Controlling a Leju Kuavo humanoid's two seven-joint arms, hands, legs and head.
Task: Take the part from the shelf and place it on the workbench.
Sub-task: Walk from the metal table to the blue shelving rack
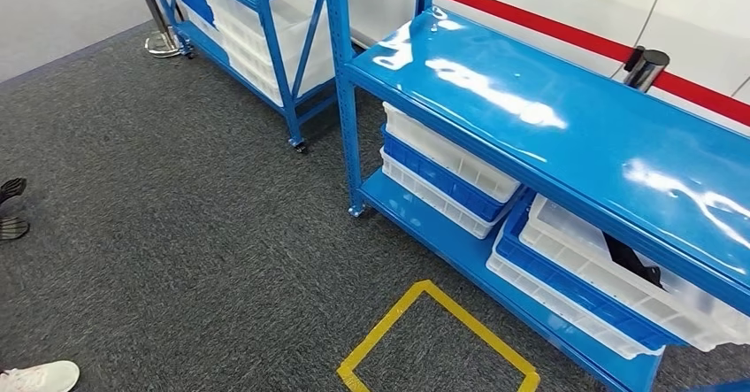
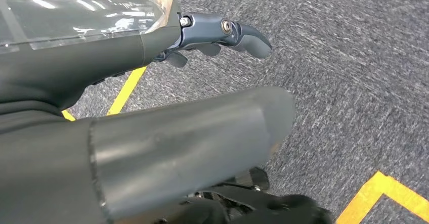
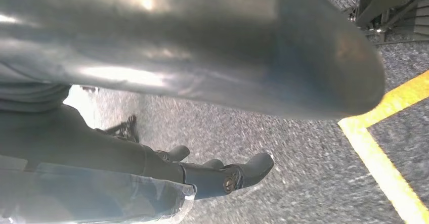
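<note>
My left hand [image 2: 202,39] and right hand [image 3: 212,176] hang over carpet, fingers loose, holding nothing. Dark part [image 1: 632,259] at 4 o'clock, in white bin [image 1: 619,277] under shelf [image 1: 548,118]. Risk: knuckles striking shelf edge reaching under.

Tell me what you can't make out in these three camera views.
- Dark part in the white bin, head view: the blue shelf top covers most of it.
- Left hand, left wrist view: most other fingers blocked by the index finger.
- Right hand, right wrist view: blurred, thumb covers the upper part of the view.
</note>
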